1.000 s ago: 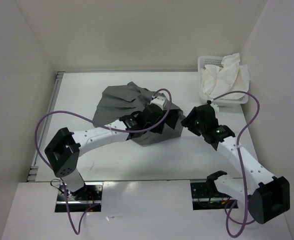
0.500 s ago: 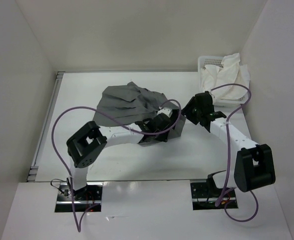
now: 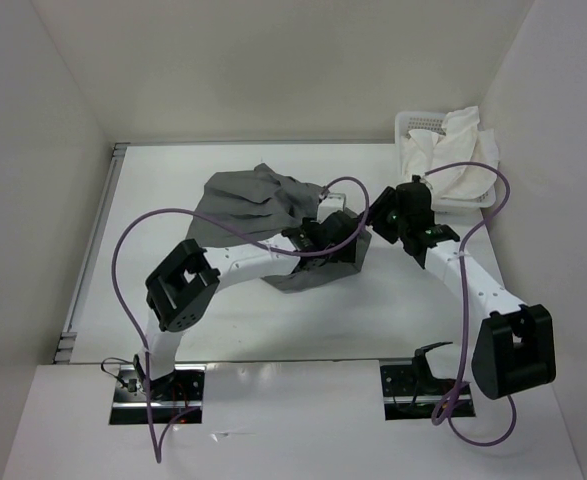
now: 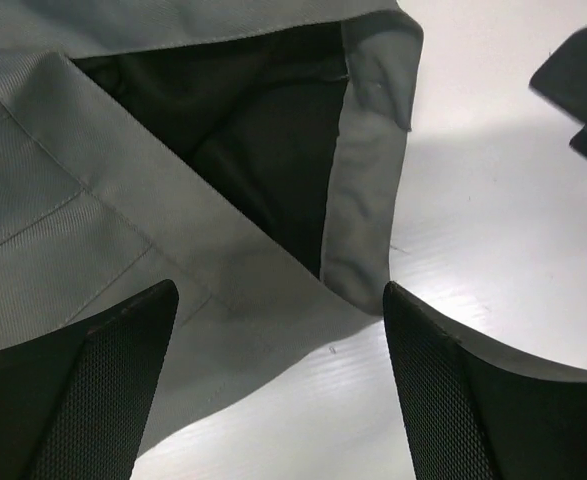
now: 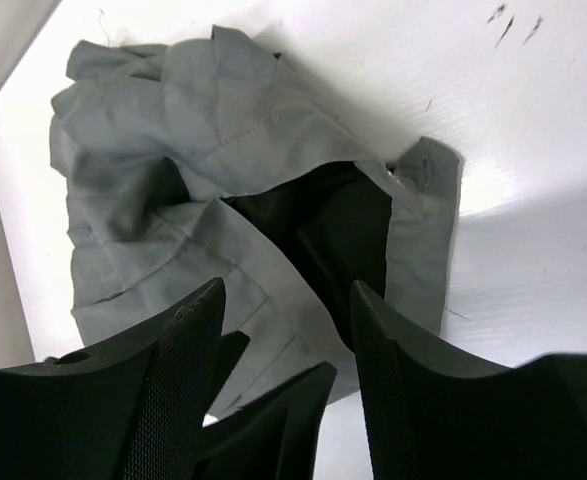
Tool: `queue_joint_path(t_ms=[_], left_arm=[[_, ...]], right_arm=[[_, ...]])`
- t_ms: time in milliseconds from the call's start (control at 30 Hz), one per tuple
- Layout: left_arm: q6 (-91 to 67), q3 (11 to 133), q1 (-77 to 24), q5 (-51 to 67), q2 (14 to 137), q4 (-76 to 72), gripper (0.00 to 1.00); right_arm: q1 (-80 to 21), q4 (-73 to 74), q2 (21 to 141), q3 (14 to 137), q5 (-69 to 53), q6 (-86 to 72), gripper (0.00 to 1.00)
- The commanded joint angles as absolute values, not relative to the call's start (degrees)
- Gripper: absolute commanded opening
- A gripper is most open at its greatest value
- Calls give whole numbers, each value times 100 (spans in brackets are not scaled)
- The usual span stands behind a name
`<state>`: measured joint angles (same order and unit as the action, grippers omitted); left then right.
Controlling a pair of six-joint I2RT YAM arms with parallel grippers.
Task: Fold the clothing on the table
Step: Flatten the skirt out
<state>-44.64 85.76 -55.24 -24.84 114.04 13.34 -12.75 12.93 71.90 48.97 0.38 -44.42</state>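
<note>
Since a second ago both of our white-and-black arms have shifted. The left arm (image 3: 238, 265) has pulled its elbow in toward the middle. The right arm (image 3: 468, 285) has moved its elbow forward. The two wrists have also come closer together over the right edge of the garment.

We see the large flat white rectangular table (image 3: 163, 200) bearing everything. The plain dark grey wrinkled fabric garment (image 3: 248, 200) lies around its middle, bunched in folds on its far left part. Its near right corner is hidden under our left wrist. From the wrist views, a dark opening (image 4: 263, 130) gapes at that corner, with a narrow hemmed flap beside it lying flat on the white surface.

The white slotted plastic basket (image 3: 413, 125) sits in the far right corner, well apart from the garment. A rumpled white cloth (image 3: 463, 140) spills over its rim. Thin purple cables (image 3: 123, 240) loop off both arms.

Our left gripper (image 4: 275, 300) hovers over the near hem of the garment with its fingers spread wide and nothing pinched between them (the fabric simply lies below). Our right gripper (image 5: 288, 290) hangs just beside it, over the same corner. Its fingers are also parted and hold nothing.
</note>
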Motion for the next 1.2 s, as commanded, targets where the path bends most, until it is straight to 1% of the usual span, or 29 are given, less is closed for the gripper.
queue_joint_path(t_ms=[0,167,300,333,433,500,533,567,600,633,667,833,867,1000,1033,1067,1100,1167], left_arm=[[-4684,8623,-5520,-2830,11689,1696,90],[-4790,8438,-5520,-2769,11821,1582,89],[-4790,8438,-5520,-2769,11883,1582,82],[-4790,8438,-5520,-2769,11883,1582,75],[-4790,8376,-5520,-2769,11883,1582,62],[-4842,8376,-5520,-2769,11883,1696,39],[-4843,8376,-5520,-2769,11883,1696,30],[-4904,8306,-5520,-2769,11883,1696,23],[-4904,8306,-5520,-2769,11883,1748,10],[-4965,8227,-5520,-2769,11805,1749,3],[-4966,8148,-5520,-2708,11752,1749,0],[-5018,7639,-5520,-2646,11111,1881,0],[-5088,7377,-5520,-2646,10988,1881,0],[-5142,7093,-5520,-2646,10530,1881,0],[-5142,7023,-5520,-2646,10451,1881,4],[-5142,7022,-5520,-2646,10450,1881,13],[-5142,7022,-5520,-2646,10450,1881,15],[-5211,7022,-5520,-2715,10450,2117,15]], right_arm=[[-1239,1063,7269,5010,-70,-4351,59],[-1187,1063,7216,5062,-70,-4351,59],[-1187,1063,7163,5062,-70,-4351,59],[-1187,1063,7163,5062,-70,-4351,59],[-1187,1063,7163,5062,-70,-4351,59],[-1187,1063,7110,5062,-70,-4351,59],[-1187,1063,7110,5062,-70,-4351,59],[-1187,1063,7110,5062,-70,-4351,59],[-1187,1063,7110,5062,-70,-4351,59],[-1187,1063,7110,5062,-70,-4351,59],[-1187,1063,7110,5062,-70,-4351,59],[-1187,1063,7294,5062,-316,-4290,60],[-1187,1063,7382,5062,-456,-4289,63],[-1187,1177,7953,5421,-721,-4078,70],[-1187,1247,8206,5510,-721,-4017,71],[-1247,1300,8322,5598,-642,-3947,71],[-1248,1440,8436,5790,-476,-3946,73],[-1318,1573,8735,5958,-326,-3780,73]])
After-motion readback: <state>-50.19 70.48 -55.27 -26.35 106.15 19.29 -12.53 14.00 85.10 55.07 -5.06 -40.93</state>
